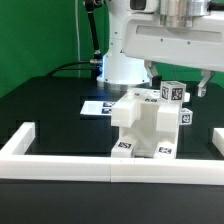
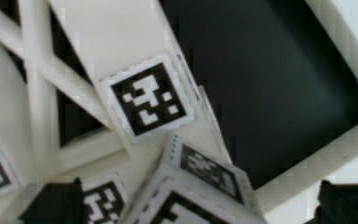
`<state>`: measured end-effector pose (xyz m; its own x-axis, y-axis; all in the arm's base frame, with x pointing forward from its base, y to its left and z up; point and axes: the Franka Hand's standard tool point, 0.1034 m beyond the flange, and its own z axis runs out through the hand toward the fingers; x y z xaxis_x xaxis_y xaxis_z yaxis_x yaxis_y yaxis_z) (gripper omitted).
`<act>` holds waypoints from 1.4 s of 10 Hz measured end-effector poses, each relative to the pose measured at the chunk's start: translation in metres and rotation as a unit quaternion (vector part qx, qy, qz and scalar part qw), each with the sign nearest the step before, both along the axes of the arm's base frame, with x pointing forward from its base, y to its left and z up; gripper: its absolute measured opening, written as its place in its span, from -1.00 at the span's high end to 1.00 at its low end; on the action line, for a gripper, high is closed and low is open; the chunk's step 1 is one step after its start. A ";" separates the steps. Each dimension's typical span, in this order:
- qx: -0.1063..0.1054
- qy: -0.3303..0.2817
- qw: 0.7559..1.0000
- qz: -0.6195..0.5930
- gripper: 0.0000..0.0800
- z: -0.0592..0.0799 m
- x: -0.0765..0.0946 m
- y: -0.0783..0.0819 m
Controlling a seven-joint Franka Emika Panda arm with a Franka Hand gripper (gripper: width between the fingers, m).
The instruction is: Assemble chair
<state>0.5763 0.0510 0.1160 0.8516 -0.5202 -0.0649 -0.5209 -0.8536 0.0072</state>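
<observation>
The chair stands partly built in the middle of the black table, a stack of chunky white blocks with black-and-white tags. Its topmost tagged piece sits at the upper right of the stack. My gripper hangs straight above that piece, one finger on each side of it. In the wrist view the gripper is open, with dark fingertips far apart and white tagged chair pieces below and between them. I see no contact between the fingers and the piece.
A low white border rail runs along the front of the table and turns back at both ends. The marker board lies flat behind the chair. The arm's white base stands at the back before a green curtain.
</observation>
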 end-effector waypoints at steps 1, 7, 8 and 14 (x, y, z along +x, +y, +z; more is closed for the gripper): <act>0.002 -0.001 0.999 0.036 -0.62 0.000 0.000 0.000; 0.016 -0.007 0.962 0.271 -0.62 -0.001 0.000 -0.003; 0.016 -0.008 0.957 0.289 -0.62 -0.001 0.000 -0.003; 0.020 -0.009 0.930 0.366 -0.03 -0.001 0.000 -0.006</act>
<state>0.5763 0.0452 0.1151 0.9780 0.2015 -0.0540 0.1998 -0.9792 -0.0363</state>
